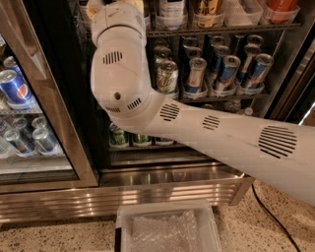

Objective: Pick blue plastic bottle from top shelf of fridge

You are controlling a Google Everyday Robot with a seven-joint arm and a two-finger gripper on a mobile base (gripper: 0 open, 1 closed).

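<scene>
The fridge point(172, 189) stands open in front of me, with black inner walls and a steel base. Its top shelf point(221, 29) runs along the top edge of the camera view, with clear trays on it. The lower part of a wide bottle with a white label and dark print point(172, 9), which looks like the blue plastic bottle, stands on that shelf. My white arm point(123, 74) rises in front of the left side of the shelf. The gripper is past the top edge, out of view, just left of the bottle.
Several soda cans point(226, 71) fill the middle wire rack, and green cans point(130, 138) stand lower down. A steel-framed glass case with Pepsi cans point(12, 86) is at the left. A white bin point(167, 211) lined with clear plastic and a black cable point(275, 221) lie on the table top.
</scene>
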